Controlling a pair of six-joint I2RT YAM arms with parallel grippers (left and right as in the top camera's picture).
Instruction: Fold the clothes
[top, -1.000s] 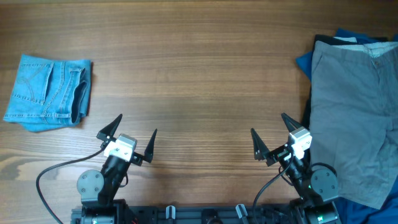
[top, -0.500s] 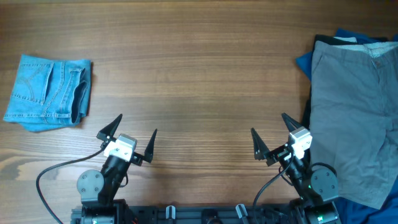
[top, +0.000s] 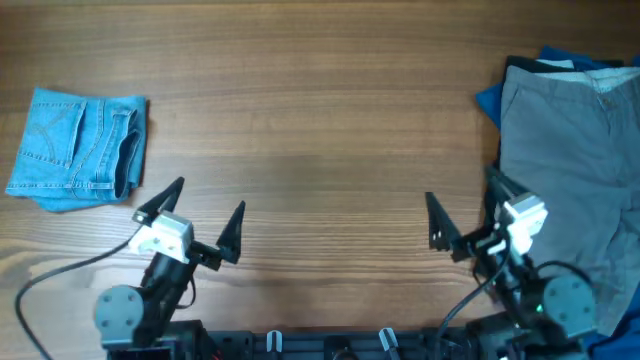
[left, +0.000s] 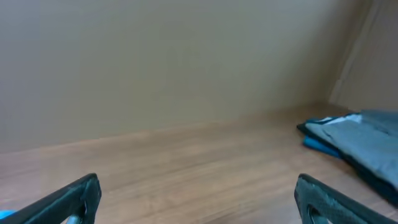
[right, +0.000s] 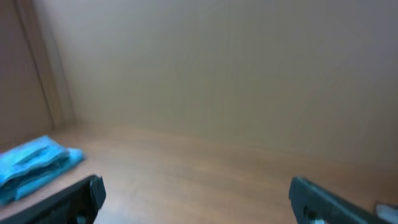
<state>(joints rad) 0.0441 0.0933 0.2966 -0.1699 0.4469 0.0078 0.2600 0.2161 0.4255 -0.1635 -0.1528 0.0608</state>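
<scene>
The grey shorts (top: 570, 160) lie spread on top of a pile at the table's right edge. They also show at the right of the left wrist view (left: 367, 140). My left gripper (top: 192, 212) is open and empty near the front left of the table (top: 310, 150); its fingertips frame bare wood in the left wrist view (left: 199, 199). My right gripper (top: 462, 203) is open and empty at the front right, just left of the shorts, with its right finger beside their edge. In the right wrist view (right: 196, 196) its jaws span bare wood.
A folded light-blue denim piece (top: 80, 148) lies at the far left and shows in the right wrist view (right: 34, 165). A black garment (top: 525, 66) and a blue cloth (top: 488, 100) peek out from under the shorts. A plain wall rises behind the table.
Both arms have shifted: the left gripper moved a little left and up, the right gripper moved right toward the shorts. The clothes have not moved.
</scene>
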